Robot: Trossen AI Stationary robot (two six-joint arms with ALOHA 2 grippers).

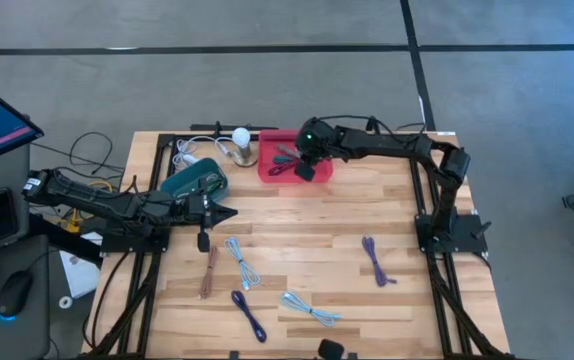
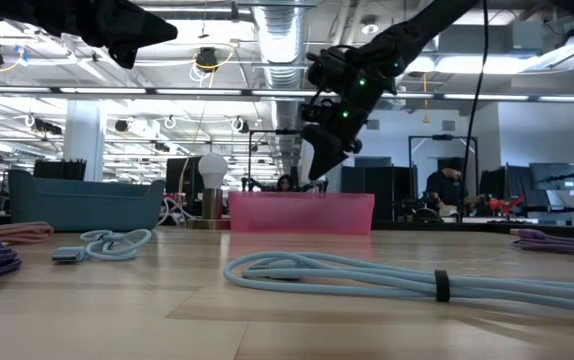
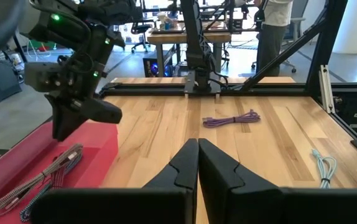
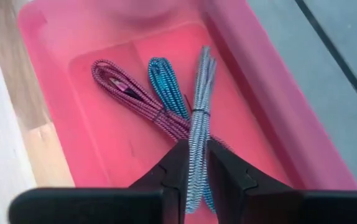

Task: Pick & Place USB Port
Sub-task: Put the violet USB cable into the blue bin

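The right gripper [image 4: 193,163] is held above the pink bin [image 4: 278,106], its fingers open a narrow gap with nothing between them. A grey braided cable is in the bin, where it lies across a magenta cable [image 4: 129,93] and a blue cable [image 4: 166,84]. The left gripper [image 3: 198,163] is seen with fingers pressed together, empty, near the teal bin [image 1: 195,180], well apart from the pink bin.

Three bundled USB cables [image 4: 166,102] lie crossed inside the pink bin [image 4: 272,112].
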